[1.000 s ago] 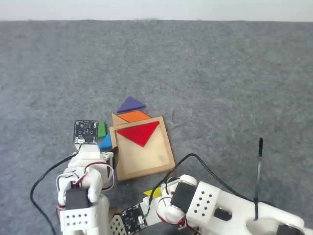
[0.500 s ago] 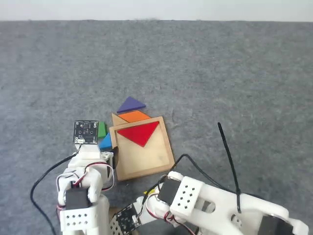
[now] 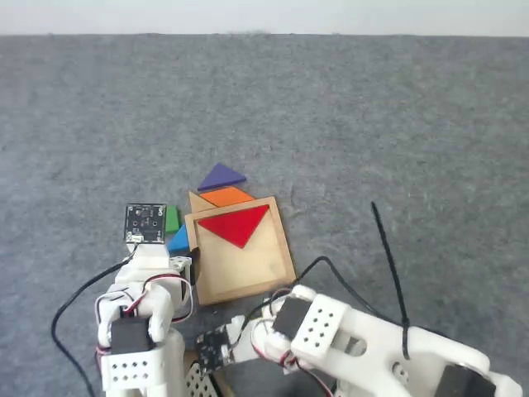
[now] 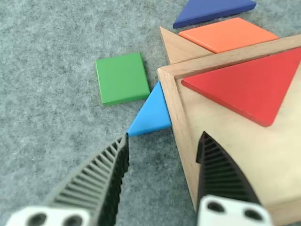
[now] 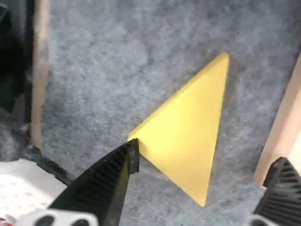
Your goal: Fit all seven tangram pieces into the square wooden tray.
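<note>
The wooden tray (image 3: pixel 248 266) sits lower centre in the high view, red triangle (image 3: pixel 235 223) inside, its near edge partly covered by my right arm (image 3: pixel 347 339). My right pincer (image 5: pixel 204 157) gapes astride the yellow triangle (image 5: pixel 188 136). My left pincer (image 4: pixel 164 137) gapes over the tray's rim.

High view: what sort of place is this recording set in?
Likely a tabletop robot test bench: a grey felt-covered table, a square wooden tray and tangram pieces, and two white arms at the near edge.
</note>
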